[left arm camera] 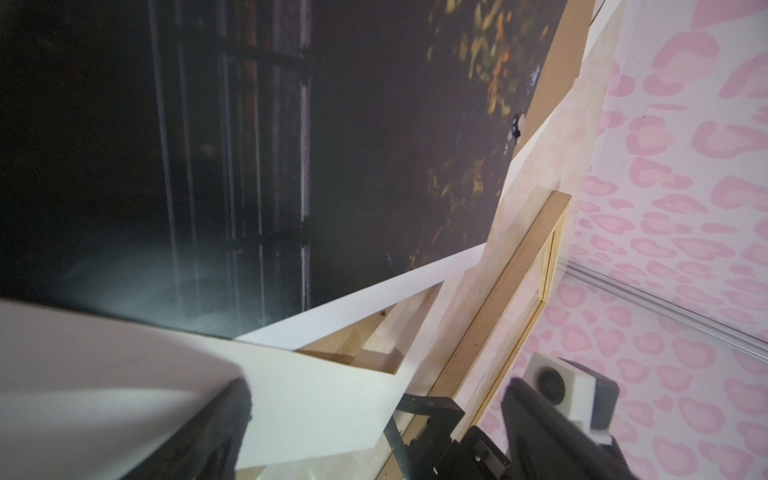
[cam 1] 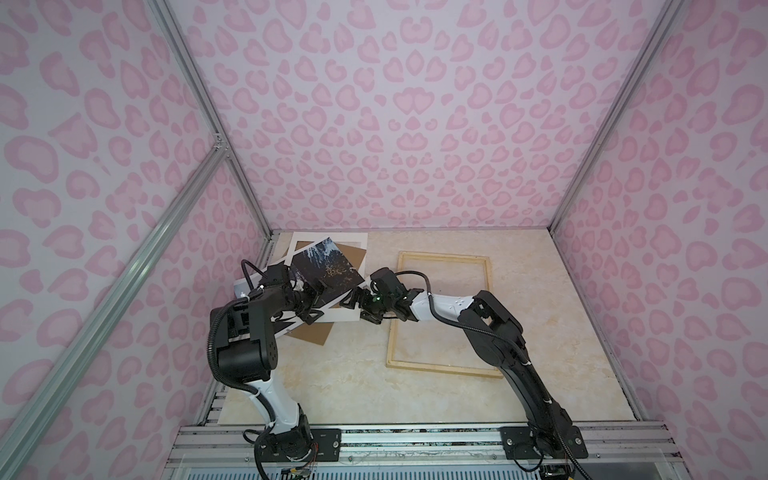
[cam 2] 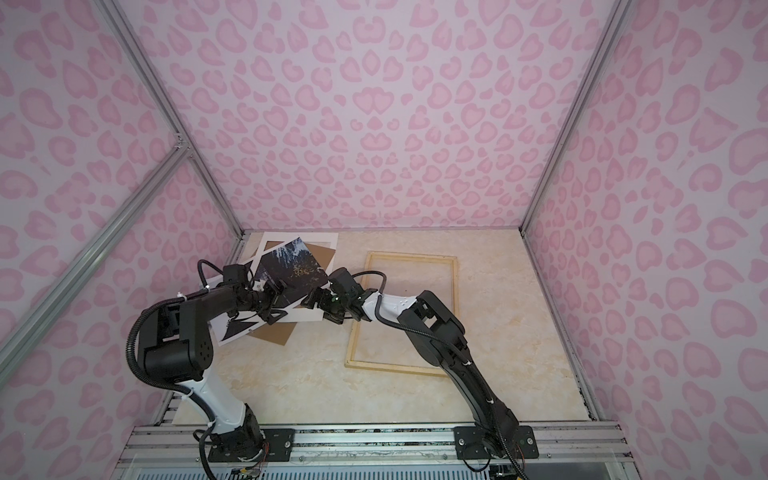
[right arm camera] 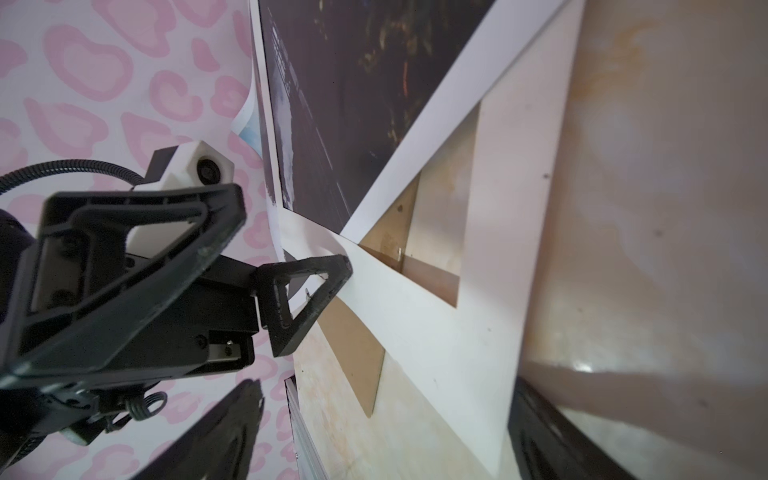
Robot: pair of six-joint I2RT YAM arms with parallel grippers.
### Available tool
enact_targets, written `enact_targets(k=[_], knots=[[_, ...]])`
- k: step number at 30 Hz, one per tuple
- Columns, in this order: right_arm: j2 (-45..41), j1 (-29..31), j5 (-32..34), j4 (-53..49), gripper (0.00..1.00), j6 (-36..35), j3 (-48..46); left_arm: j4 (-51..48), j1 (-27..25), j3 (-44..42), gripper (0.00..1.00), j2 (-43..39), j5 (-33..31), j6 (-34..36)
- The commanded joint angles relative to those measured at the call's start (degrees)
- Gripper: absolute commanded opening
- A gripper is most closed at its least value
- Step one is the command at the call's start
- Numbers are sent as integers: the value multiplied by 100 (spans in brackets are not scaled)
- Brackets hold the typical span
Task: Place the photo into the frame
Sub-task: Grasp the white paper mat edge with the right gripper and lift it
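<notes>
Pink heart-spotted walls (cam 1: 415,124) closed in a beige marble-look tabletop (cam 1: 340,386), and on it your work sat in two places. The large rectangular frame of thin pale wood strips (cam 1: 440,369) lay flat on the right half of the table with nothing inside it. The dark waterfall photo with its white margin (cam 1: 328,270) lay skewed in a pile at the far left, partly under a wide white cut-out mat board (cam 1: 332,237) and over a plain brown backing board (cam 1: 316,334). It was near the frame's left strip but apart from it. Your left gripper (cam 1: 315,303) stood over the photo's near edge with its jaws spread wide and gripping nothing. In the right wrist view, the mat board's near strip ran past its lower finger (right arm camera: 326,291). Your right gripper (cam 1: 354,308) sat just beside the photo's near right corner, its jaws likewise apart and empty. I judged that you were at the pick-up step, with no hold on the print yet. The next move called for closing the right gripper on the edge of the mat board, which lay partly over the photo. You would then need to lift the board gently so the thin paper did not crease, then take the photo, carry it rightward, and turn it square to the frame's opening before lowering it.
</notes>
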Motion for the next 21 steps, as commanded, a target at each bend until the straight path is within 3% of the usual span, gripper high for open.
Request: enact_targets(k=[1, 10, 19, 21], knots=[[236, -16, 209, -196, 90, 159, -55, -160, 1, -86, 97, 87, -455, 176], [343, -139, 487, 576, 54, 45, -196, -186, 1, -78, 97, 36, -440, 203], [354, -176, 642, 388, 2, -242, -174, -179, 1, 24, 97, -140, -89, 180], [165, -167, 745, 189, 0, -475, -170, -153, 1, 95, 97, -371, 189, 106]])
